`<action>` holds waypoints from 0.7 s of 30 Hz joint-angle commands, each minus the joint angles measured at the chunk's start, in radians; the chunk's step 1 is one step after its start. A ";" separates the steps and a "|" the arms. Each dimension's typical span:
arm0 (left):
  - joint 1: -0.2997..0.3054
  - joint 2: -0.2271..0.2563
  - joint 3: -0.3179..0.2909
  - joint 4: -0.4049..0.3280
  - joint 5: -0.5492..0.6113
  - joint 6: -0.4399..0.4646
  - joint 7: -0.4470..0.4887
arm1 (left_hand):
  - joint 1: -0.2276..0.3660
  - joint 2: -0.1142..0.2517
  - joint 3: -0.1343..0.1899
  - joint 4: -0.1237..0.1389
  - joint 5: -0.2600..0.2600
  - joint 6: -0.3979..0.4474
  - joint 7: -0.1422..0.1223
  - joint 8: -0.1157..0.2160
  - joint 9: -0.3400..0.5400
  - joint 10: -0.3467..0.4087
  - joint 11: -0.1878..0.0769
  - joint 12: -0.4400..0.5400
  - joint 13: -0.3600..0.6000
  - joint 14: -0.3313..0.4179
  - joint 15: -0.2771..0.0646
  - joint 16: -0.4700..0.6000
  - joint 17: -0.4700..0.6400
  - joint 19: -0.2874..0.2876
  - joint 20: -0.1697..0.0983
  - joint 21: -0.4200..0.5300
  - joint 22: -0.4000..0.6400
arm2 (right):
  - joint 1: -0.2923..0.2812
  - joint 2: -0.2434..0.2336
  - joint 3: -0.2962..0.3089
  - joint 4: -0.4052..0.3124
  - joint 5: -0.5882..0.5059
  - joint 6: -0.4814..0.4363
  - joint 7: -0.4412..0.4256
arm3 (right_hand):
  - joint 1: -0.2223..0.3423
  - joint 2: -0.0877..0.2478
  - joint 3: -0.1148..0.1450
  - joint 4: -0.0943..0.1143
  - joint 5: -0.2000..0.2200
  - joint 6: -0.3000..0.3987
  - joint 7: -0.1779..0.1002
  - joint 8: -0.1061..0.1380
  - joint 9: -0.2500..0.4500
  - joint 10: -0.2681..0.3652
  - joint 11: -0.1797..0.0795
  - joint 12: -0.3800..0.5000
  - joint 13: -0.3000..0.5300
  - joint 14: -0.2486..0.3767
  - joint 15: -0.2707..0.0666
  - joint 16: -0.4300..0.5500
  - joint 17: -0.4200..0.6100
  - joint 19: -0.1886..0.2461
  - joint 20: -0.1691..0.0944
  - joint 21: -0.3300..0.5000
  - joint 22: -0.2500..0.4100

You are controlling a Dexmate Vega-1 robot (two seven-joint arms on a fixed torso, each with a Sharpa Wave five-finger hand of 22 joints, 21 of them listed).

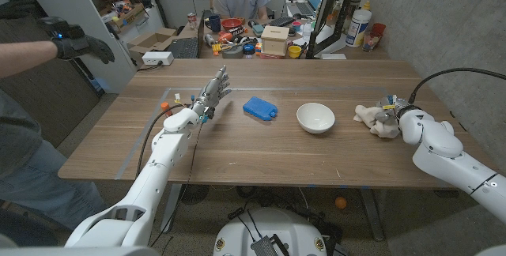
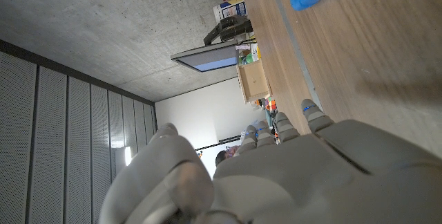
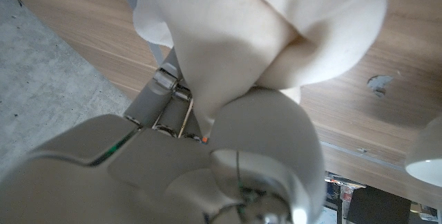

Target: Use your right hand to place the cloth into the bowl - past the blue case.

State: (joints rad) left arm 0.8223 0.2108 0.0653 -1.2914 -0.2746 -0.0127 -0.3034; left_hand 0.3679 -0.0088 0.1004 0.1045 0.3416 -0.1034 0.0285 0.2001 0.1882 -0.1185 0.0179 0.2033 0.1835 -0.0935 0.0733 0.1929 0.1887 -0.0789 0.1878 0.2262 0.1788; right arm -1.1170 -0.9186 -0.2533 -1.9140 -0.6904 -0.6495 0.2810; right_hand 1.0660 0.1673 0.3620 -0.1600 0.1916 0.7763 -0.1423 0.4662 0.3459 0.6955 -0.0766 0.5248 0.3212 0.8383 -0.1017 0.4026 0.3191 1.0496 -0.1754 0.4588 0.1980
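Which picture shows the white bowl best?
The head view: the whole bowl sits open on the table, between the blue case and the cloth in the right hand. The right wrist view catches just its edge.

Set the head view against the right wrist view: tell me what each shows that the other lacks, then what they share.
Head view alone: the blue case mid-table, the left hand with its fingers spread, and a person seated behind the table. Right wrist view alone: a close look at the cloth's folds against the right hand's fingers. Shared: the cloth in the right hand, the white bowl, and the wooden table.
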 commanded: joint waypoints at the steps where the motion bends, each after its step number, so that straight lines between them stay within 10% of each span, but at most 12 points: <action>1: 0.002 -0.003 -0.003 0.010 0.000 -0.005 -0.007 | 0.004 0.010 -0.006 0.005 0.001 0.004 -0.002 0.006 0.003 0.003 0.000 0.004 0.006 0.001 0.003 0.003 0.001 -0.001 0.007 -0.002 0.002 | -0.026 -0.008 0.029 -0.068 -0.024 -0.020 -0.015 | 0.046 0.006 0.017 -0.004 -0.005 0.029 0.006 0.022 0.018 0.026 -0.003 0.014 0.017 0.022 -0.114 0.018 0.027 -0.001 -0.041 0.016 0.010; 16: 0.010 0.004 -0.008 -0.012 0.000 -0.003 -0.007 | 0.007 0.012 -0.008 0.004 0.000 0.006 -0.003 0.005 0.003 0.002 0.002 0.003 0.006 0.000 0.004 0.002 0.002 0.000 0.008 -0.005 0.002 | -0.144 -0.036 0.147 -0.222 -0.056 -0.072 -0.044 | 0.088 -0.001 0.009 0.003 -0.006 0.059 0.016 0.032 0.016 0.044 -0.008 0.032 0.055 0.027 -0.117 0.037 0.086 -0.050 -0.037 0.035 0.028; 21: 0.026 0.010 -0.012 -0.041 0.000 0.007 0.002 | 0.008 0.013 -0.009 0.004 0.000 0.006 -0.002 0.005 0.003 0.002 0.003 0.003 0.006 0.000 0.003 0.002 0.002 0.001 0.007 -0.006 0.002 | -0.197 -0.044 0.196 -0.292 -0.079 -0.095 -0.050 | 0.101 -0.003 0.004 0.006 -0.006 0.073 0.022 0.033 0.010 0.064 -0.044 0.045 0.074 0.028 -0.117 0.037 0.102 -0.068 -0.036 0.047 0.034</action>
State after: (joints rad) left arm 0.8301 0.2115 0.0589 -1.2967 -0.2750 -0.0206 -0.3127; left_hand 0.3718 -0.0049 0.0961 0.1090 0.3416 -0.1035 0.0285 0.2001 0.1882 -0.1185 0.0180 0.2033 0.1836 -0.0935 0.0733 0.1929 0.1885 -0.0790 0.1877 0.2215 0.1788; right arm -1.2186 -0.9467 -0.1486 -2.0810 -0.7372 -0.7035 0.2493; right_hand 1.1501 0.1618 0.3673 -0.1569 0.1878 0.8299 -0.1283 0.4924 0.3569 0.7238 -0.0769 0.5595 0.3823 0.8631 -0.1091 0.4295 0.4129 0.9908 -0.1567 0.4977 0.2259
